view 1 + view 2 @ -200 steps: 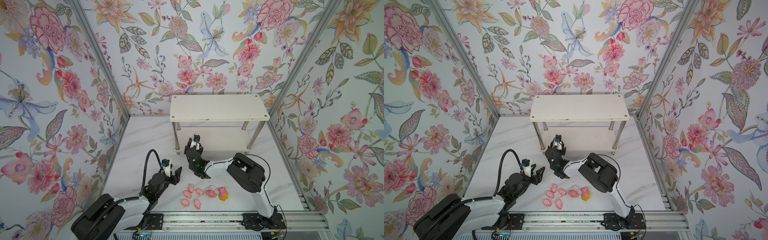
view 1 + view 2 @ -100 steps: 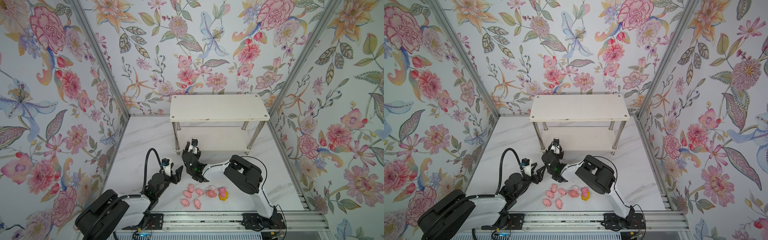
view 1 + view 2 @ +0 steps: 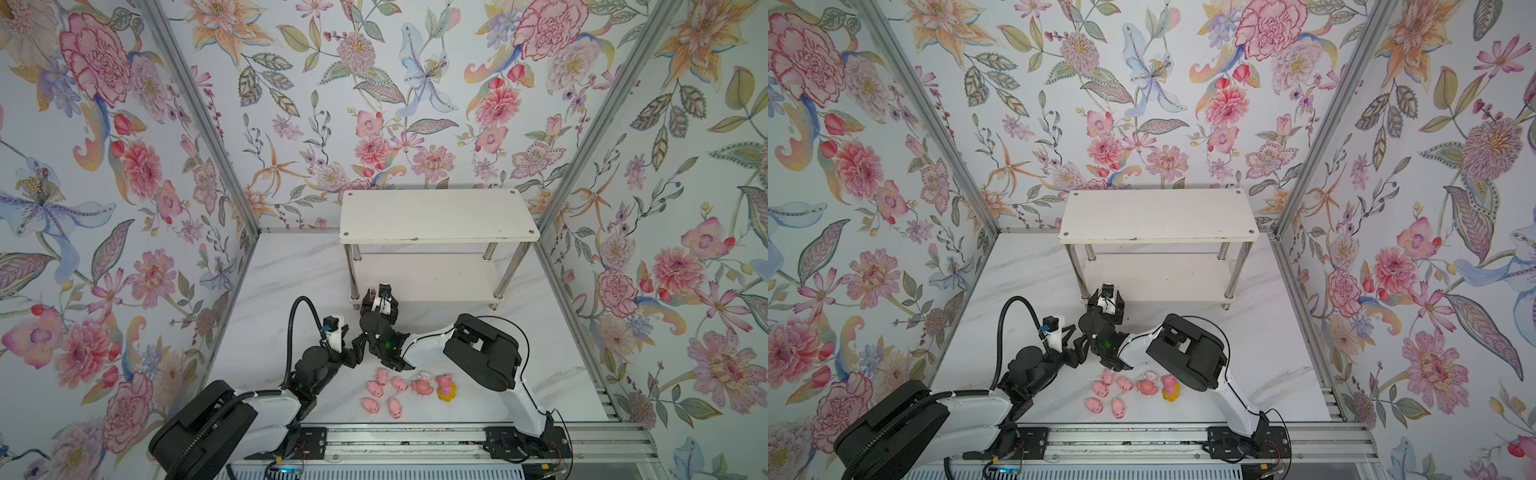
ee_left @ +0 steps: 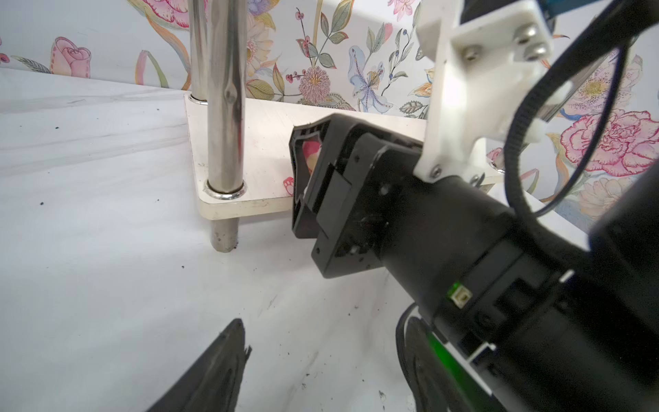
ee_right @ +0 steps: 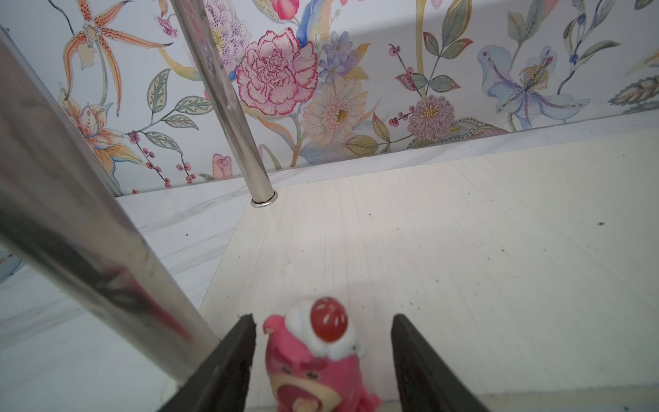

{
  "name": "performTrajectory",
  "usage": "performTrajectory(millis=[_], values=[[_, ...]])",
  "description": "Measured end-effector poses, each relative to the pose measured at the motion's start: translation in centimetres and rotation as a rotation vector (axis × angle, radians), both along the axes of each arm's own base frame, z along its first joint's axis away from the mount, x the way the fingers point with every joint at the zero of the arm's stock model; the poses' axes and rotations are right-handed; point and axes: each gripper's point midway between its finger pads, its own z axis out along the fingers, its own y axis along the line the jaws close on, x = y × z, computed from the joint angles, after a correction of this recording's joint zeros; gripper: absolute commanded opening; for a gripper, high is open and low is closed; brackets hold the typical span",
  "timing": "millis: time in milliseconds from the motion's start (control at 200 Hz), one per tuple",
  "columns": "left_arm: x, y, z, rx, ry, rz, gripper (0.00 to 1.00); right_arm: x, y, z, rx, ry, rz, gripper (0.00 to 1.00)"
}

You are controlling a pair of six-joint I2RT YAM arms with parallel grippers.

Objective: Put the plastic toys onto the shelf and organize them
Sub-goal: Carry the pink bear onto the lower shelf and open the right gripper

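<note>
Top views both show, nearest the rail, seven plastic toys (image 3: 399, 383) in a loose cluster on the bench (image 3: 291, 270): five pink pigs (image 3: 369, 404), a pink-and-white figure (image 3: 423, 384) and, at the right end, a yellow-petalled one (image 3: 447, 390); just beyond them and to the left, the left tool (image 3: 356, 348) hangs low over the bench with its jaws fairly wide and nothing between them, very near the right arm's wrist; farther on, the right tool (image 5: 322, 317) reaches to the near left corner of the shelf (image 3: 436, 216); the right wrist view shows its jaws apart with a gap on each side of the red-pink bear (image 5: 313, 371), which stands free and upright on the lower tier (image 5: 428, 232), close to that tier's near edge and beside the chrome leg (image 5: 89, 249); the top tier is bare. Judged from this, the placing of the bear looks done, and the risk lies in backing out: a sideways drift would brush the bear with a finger (image 5: 228, 364) and tip it off the near edge, because it stands so close to the lip; the same finger could also catch the leg; the two arms, crowded together, might knock each other and scatter the cluster.
</note>
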Motion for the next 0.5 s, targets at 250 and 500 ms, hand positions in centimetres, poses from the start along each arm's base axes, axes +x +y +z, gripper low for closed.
performTrajectory(millis=[250, 500], values=[[0.1, 0.2, -0.2, -0.001, 0.009, 0.008, 0.87, -0.4, -0.1, -0.3, -0.011, 0.032, 0.031, 0.82], [0.2, 0.6, 0.4, -0.003, -0.008, 0.024, 1.00, -2.6, -2.8, 5.1, 0.073, 0.050, 0.093, 0.92]])
